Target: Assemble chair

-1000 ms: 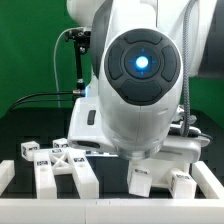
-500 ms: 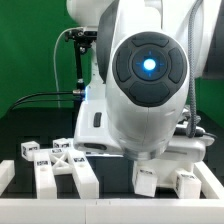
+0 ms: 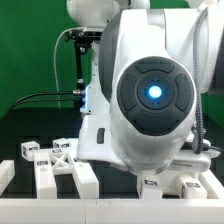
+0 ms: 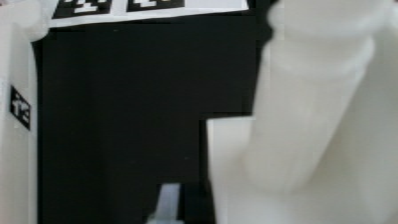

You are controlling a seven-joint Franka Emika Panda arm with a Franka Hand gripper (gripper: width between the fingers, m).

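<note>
Loose white chair pieces with black-and-white tags lie on the black table. Two small blocks (image 3: 28,150) (image 3: 62,149) and a longer crossed frame piece (image 3: 60,168) sit at the exterior view's left. Two more blocks (image 3: 150,186) (image 3: 190,187) peek out under the arm at the right. My arm's round joint (image 3: 152,95) fills the middle and hides the gripper there. In the wrist view, a thin grey fingertip (image 4: 166,205) shows close beside a tall white chair piece (image 4: 311,130). The gripper (image 4: 169,207) is shut, most likely on that piece.
The marker board (image 4: 125,6) lies at the far side of the wrist view. A tagged white piece (image 4: 18,105) runs along that view's edge. A low white rim (image 3: 8,175) borders the table front and left in the exterior view. A black cable (image 3: 45,97) hangs behind.
The arm's big joint has swung toward the exterior view's right and lower, the two right-hand blocks moving along with it. The pieces at the left have not moved.
</note>
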